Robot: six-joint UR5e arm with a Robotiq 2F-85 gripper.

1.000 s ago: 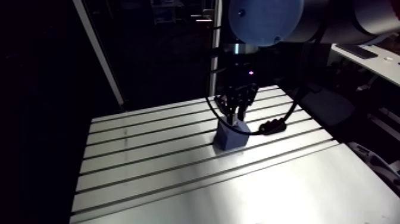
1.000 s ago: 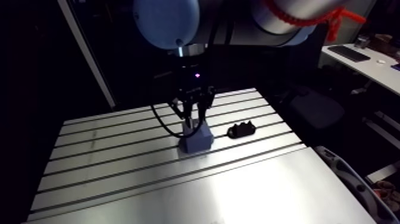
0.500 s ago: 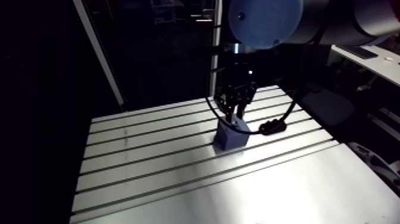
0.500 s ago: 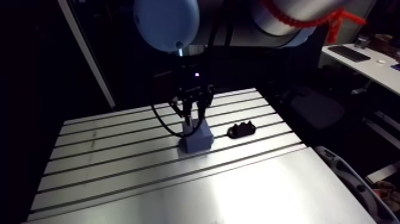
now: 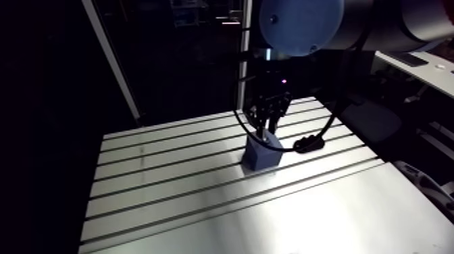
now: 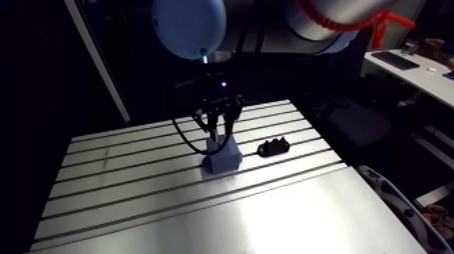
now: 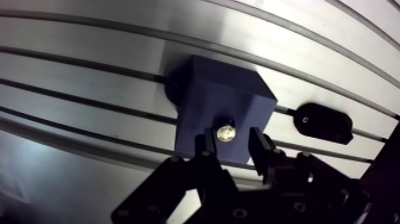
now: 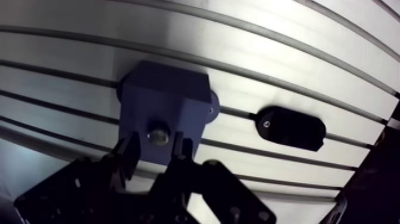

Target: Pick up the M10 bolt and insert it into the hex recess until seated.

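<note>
A dark blue block [image 7: 217, 95] stands on the slotted table [image 5: 175, 196]. The M10 bolt [image 7: 225, 133] sits in the recess on the block's top face, with only its shiny head showing. In the wrist view my gripper [image 7: 232, 146] is open, one finger on each side of the bolt head and clear of it. In the arm view the gripper [image 5: 269, 125] hangs a short way above the block [image 5: 262, 155].
A small black holder [image 7: 324, 122] lies on the table beside the block, on its right in the arm view [image 6: 274, 146]. Parallel slots run across the table's far half, and its near part is smooth plate.
The gripper is still a little above the block. The bolt stays in the block, and the block and the black holder have not moved.
</note>
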